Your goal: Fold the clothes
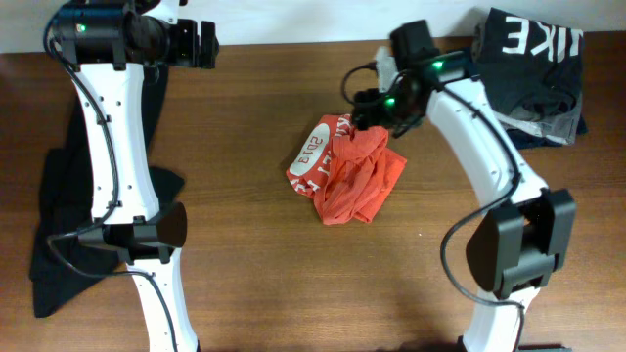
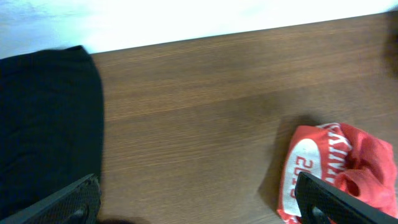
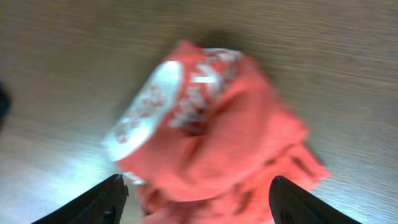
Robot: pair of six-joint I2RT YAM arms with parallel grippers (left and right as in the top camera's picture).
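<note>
The clothes [image 1: 347, 171], a red-orange T-shirt with white lettering, lie crumpled in a heap at the middle of the wooden table. My right gripper [image 1: 370, 115] hovers over the heap's upper right edge. In the right wrist view its jaws [image 3: 198, 186] stand wide apart, and the blurred red cloth [image 3: 211, 124] lies below and between them, not pinched. My left gripper [image 1: 205, 44] is at the far left back of the table, away from the shirt. It is open [image 2: 198, 190] over bare wood, with the shirt [image 2: 339, 171] well off to its right.
A long black garment [image 1: 59, 196] lies along the left side under the left arm, also in the left wrist view [image 2: 43, 124]. A dark and grey folded stack with white block letters [image 1: 533, 68] sits at the back right. The table's far edge meets a white wall [image 2: 186, 18].
</note>
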